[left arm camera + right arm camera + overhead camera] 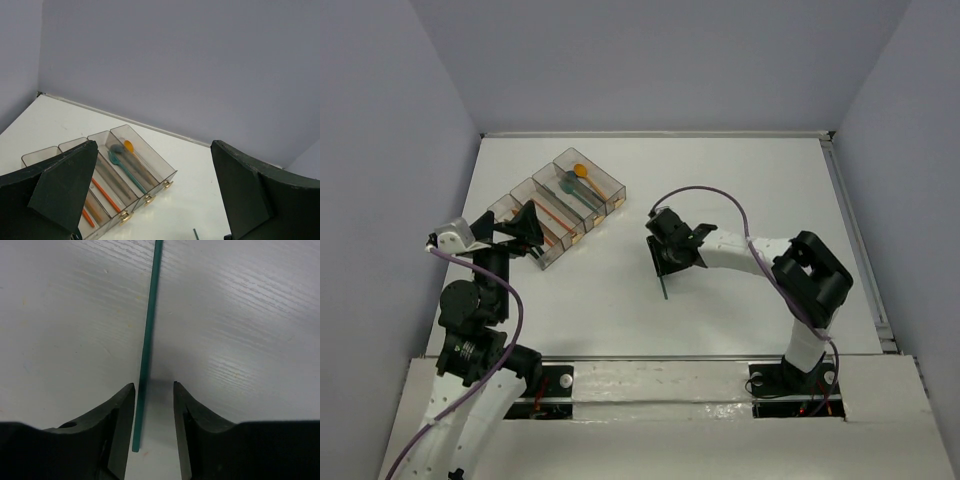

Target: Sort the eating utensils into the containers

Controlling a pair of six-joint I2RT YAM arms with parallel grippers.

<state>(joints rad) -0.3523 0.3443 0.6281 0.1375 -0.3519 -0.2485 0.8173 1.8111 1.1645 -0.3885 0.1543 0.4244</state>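
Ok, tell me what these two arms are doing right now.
The right end effector is down at the table, open and straddling a teal stick that lies there; it has not closed on it. The left end effector hangs open and empty near the row of clear bins. Those bins already hold several utensils, among them an orange spoon, a teal utensil and orange sticks.
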